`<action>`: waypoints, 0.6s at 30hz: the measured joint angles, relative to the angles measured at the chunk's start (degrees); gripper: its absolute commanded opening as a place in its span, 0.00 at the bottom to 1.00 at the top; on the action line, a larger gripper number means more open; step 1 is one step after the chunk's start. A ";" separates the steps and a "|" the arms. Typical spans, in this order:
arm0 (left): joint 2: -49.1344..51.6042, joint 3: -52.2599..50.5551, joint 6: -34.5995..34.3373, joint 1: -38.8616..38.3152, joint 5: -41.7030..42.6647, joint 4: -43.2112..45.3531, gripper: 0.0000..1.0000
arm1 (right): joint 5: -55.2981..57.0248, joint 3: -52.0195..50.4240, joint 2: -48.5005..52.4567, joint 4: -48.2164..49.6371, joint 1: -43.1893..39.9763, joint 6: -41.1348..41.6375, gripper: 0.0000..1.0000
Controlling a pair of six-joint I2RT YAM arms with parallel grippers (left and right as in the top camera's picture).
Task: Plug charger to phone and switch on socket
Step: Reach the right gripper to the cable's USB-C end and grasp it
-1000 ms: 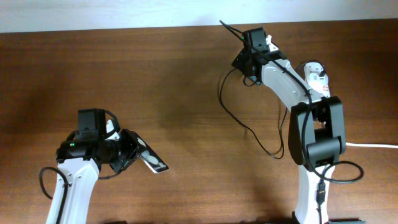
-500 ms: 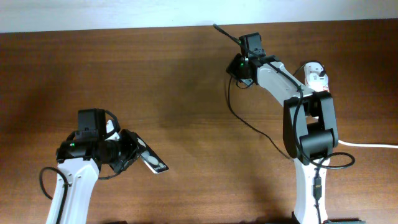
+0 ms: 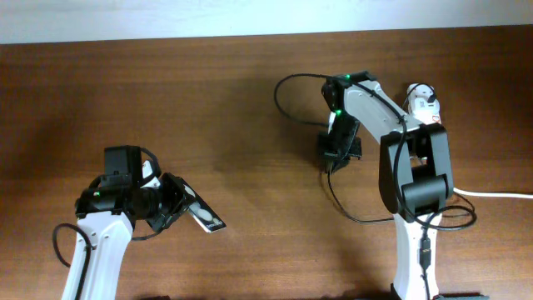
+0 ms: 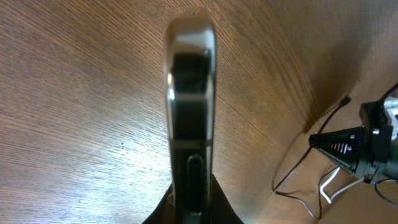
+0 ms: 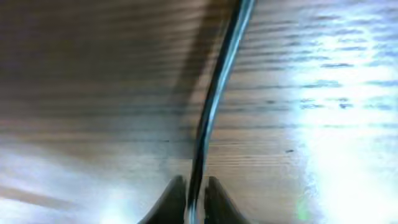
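Observation:
In the overhead view my left gripper (image 3: 185,208) at the lower left is shut on the black phone (image 3: 206,218), which sticks out to the right and tilts. The left wrist view shows the phone (image 4: 189,106) edge-on, rising from between the fingers (image 4: 221,214). My right gripper (image 3: 335,158) hangs over the table's middle right, shut on the charger's thin black cable (image 3: 293,79). That cable (image 5: 214,93) runs between the right fingers (image 5: 173,198) in a blurred view; its plug tip does not show. The white socket (image 3: 425,100) lies behind the right arm, partly hidden.
The charger cable (image 3: 358,218) loops on the table past the right arm's base. A thick white cord (image 3: 500,194) runs off to the right edge. The right arm (image 4: 364,149) shows at the right of the left wrist view.
My right gripper has come from the table's far edge towards the middle, taking the charger cable with it and closing on it. The left arm and phone have not moved.

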 measured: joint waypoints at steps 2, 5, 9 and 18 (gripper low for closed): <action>0.00 0.00 0.02 0.00 0.00 0.00 0.00 | 2.45 0.00 0.00 0.02 1.14 -1.22 0.45; 0.00 0.00 0.00 0.00 0.00 0.00 0.00 | 6.73 0.00 0.00 2.10 1.97 -1.60 0.50; 0.00 0.00 0.00 0.00 0.00 0.00 0.00 | 8.79 0.02 -0.02 6.40 1.97 0.61 0.50; 0.00 0.00 0.00 0.00 -0.02 0.00 0.00 | 17.86 0.24 -0.76 10.58 2.14 8.61 0.37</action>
